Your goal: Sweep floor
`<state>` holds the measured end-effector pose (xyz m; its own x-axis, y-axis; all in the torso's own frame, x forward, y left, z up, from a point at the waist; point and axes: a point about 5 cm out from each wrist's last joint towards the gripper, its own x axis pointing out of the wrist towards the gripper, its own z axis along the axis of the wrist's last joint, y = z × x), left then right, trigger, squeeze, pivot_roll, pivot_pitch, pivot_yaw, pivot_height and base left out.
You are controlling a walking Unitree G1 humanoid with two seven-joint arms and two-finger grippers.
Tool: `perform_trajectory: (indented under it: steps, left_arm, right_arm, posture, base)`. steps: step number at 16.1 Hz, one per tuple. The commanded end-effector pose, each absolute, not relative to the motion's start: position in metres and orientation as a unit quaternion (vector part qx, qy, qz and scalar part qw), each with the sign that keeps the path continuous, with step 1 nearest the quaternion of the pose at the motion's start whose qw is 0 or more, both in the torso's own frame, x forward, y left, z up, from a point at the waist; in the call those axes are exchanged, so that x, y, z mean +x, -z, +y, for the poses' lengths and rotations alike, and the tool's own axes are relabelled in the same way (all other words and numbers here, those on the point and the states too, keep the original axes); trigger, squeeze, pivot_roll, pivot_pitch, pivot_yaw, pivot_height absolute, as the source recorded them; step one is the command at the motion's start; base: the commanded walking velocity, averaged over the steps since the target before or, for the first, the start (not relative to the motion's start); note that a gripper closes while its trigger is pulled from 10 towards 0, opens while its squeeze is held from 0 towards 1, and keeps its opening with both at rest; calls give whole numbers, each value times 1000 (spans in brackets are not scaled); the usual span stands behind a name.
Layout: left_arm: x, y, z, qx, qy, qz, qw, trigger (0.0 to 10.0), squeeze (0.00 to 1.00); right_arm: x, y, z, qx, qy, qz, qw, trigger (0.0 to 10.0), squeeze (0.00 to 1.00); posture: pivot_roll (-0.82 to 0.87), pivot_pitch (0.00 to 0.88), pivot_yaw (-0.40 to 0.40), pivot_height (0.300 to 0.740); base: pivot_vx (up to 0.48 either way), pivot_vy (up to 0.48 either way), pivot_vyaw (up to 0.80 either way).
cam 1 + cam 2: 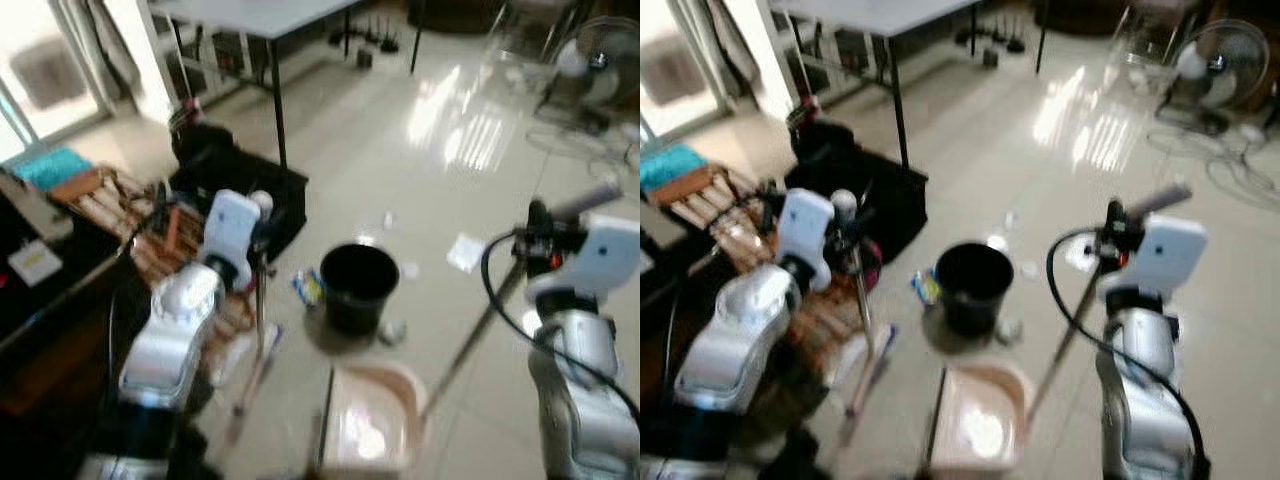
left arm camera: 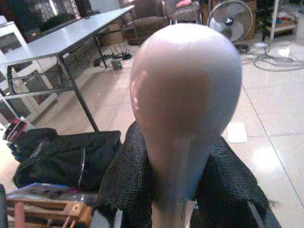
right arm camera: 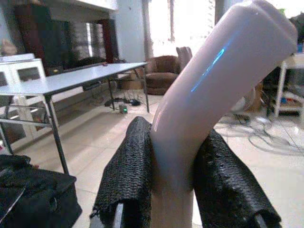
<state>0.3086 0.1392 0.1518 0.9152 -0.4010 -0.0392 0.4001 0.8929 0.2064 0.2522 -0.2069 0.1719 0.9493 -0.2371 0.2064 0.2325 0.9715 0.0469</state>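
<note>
mesh-padded left gripper (image 2: 175, 190) clamps glossy rounded broom handle (image 2: 185, 104)

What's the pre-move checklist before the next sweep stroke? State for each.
1. Left gripper shut on broom handle: ok.
2. Right gripper shut on dustpan handle: ok.
3. Dustpan down at floor level near the robot: ok, contact cannot tell.
4. Black bin upright, just beyond dustpan: ok.
5. Litter left on the floor: paper scrap past the bin: not ok.
6. Broom head position: blurred, cannot tell.
</note>
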Motion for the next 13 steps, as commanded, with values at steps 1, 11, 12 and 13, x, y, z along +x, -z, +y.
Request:
perform_trajectory:
  steps: [1,11,12,13]
  left_arm:
    - [311,-160,141,115,203,-20,972,10000,0]
    - [314,-165,140,115,181,-38,976,10000,0]
    - [315,-166,140,120,180,-41,976,10000,0]
    - [316,-167,139,123,178,-50,975,10000,0]
  right_arm:
    - [251,-177,-207,10,122,-119,985,10000,0]
    - [252,-176,-209,9,125,-117,985,10000,0]
    - [252,-176,-209,9,125,-117,985,10000,0]
    - [252,-175,-209,10,125,-115,985,10000,0]
  posture:
    - [-60,28,66,740]
    - [-60,34,67,740]
    - [-61,33,67,740]
    - [-63,32,68,740]
  base:
    - [0,345,0]
    - [0,-136,0]
    - [0,0,0]
    - [0,0,0]
